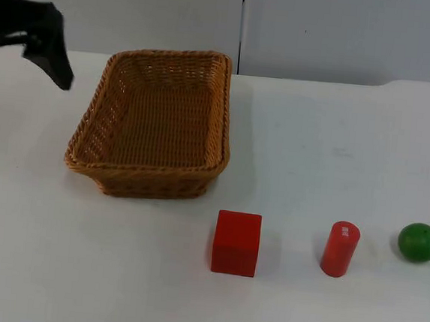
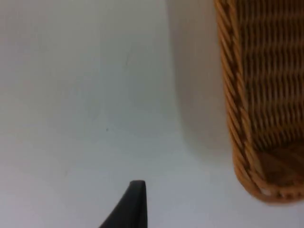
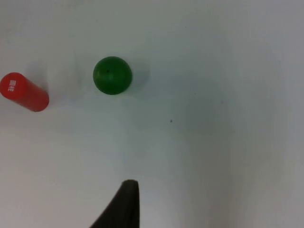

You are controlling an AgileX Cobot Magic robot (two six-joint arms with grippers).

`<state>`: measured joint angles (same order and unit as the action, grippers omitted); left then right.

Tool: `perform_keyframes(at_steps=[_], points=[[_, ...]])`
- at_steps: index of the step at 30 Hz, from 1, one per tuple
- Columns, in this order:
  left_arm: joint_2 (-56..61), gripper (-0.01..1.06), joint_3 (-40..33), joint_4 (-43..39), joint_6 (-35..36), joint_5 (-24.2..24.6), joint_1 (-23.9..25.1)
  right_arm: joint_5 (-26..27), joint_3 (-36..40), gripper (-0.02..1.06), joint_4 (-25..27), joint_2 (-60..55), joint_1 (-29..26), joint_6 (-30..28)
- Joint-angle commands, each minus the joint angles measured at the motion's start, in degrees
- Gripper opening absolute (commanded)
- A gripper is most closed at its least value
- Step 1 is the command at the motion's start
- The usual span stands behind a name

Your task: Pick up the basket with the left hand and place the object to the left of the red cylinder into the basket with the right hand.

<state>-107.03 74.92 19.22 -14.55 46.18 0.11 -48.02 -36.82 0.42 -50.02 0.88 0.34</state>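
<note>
Your left gripper (image 1: 47, 60), open, hovers beside the empty basket (image 1: 154, 122) for a rim grasp; the red cube (image 1: 236, 242), your target, sits left of the red cylinder (image 1: 340, 248).

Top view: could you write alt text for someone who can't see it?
An empty wicker basket sits on a white table, with a red cube, an upright red cylinder and a green ball in a row in front. The left claw hovers left of the basket.

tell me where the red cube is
In the top view the red cube sits on the table in front of the basket, left of the red cylinder.
</note>
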Motion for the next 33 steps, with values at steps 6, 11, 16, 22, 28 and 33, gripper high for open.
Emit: perform_keyframes(at_steps=[6,11,16,22,28,33], points=[[-14.55,1.05,14.72,1.06,-0.63,5.8,-2.03,0.86,-0.34,1.05,-0.42,-0.05,-0.33,0.08],[-22.91,1.05,23.93,1.4,-0.51,10.7,-3.84,0.86,-0.34,1.05,-0.42,-0.05,-0.33,0.08],[-28.77,1.03,29.55,0.03,-0.51,12.02,-6.63,0.97,-0.34,1.05,-0.42,-0.05,-0.33,0.08],[-30.97,0.65,29.96,-0.02,0.13,12.12,-6.88,0.97,-0.34,1.05,-1.51,-0.05,-0.33,0.08],[-30.97,0.06,29.96,-0.78,0.13,11.66,-6.72,1.19,-0.34,1.05,-1.71,-0.05,-0.33,0.08],[-29.75,0.0,29.96,-0.57,-0.04,13.23,-5.59,1.84,-0.34,1.05,-2.03,-0.05,-0.33,0.08]])
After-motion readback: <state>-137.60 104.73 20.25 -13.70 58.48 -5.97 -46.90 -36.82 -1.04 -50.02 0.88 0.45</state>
